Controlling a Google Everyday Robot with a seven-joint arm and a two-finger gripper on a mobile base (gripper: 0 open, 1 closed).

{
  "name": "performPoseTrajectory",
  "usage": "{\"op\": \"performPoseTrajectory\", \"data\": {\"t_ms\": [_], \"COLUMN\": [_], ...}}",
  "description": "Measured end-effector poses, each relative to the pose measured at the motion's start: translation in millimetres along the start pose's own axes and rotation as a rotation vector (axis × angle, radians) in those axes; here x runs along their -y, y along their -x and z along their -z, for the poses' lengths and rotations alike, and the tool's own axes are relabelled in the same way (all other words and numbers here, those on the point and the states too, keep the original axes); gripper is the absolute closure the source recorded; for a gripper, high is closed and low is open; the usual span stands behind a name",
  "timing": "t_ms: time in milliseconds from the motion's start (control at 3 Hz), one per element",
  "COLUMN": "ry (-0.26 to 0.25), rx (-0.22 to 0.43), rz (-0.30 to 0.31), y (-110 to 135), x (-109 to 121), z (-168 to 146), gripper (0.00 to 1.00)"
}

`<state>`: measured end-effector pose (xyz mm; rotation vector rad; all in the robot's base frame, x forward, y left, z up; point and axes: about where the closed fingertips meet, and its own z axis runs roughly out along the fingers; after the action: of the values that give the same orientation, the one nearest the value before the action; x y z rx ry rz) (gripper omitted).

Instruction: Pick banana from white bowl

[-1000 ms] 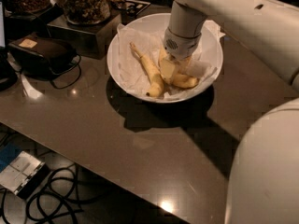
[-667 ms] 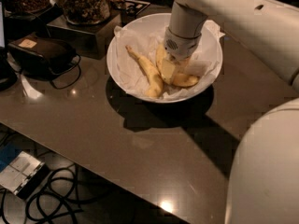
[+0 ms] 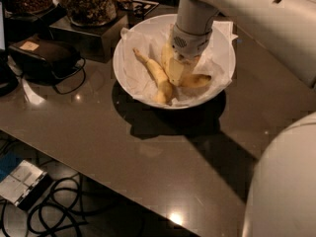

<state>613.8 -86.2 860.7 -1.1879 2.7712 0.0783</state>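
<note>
The white bowl (image 3: 217, 90), lined with crumpled white paper, sits on the dark table at the back centre. Inside it, the curved yellow banana (image 3: 197, 80) lies at the middle-right, partly hidden under my gripper. My gripper (image 3: 178, 72) reaches straight down from the white arm into the bowl, right on the banana's left part. A slimmer, paler banana (image 3: 156, 74) lies just to the left of the gripper.
Glass jars of snacks (image 3: 89, 4) stand on dark stands at the back left. A black device with a cable (image 3: 47, 58) sits left of the bowl. The robot's white body (image 3: 281, 181) fills the right foreground. Cables and a small box (image 3: 22, 181) lie on the floor below the table edge.
The gripper stays down in the bowl over the banana, with only a very slight shift. Both bananas have shifted slightly.
</note>
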Motion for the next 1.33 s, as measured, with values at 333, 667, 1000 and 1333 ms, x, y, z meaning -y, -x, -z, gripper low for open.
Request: {"op": "performPoseTrajectory", "data": {"t_ms": [333, 667, 1000, 1333], "ry": [-0.027, -0.023, -0.013, 0.004], "rx": [-0.009, -0.008, 0.002, 0.056], "rz": [-0.004, 0.007, 0.038, 0.097], "y": [1.0, 4.8, 11.6, 23.8], "x": [-6.5, -10.5, -15.0, -22.4], "z": [22.0, 36.9, 50.1, 70.3], "gripper": [1.0, 1.0, 1.0, 1.0]}}
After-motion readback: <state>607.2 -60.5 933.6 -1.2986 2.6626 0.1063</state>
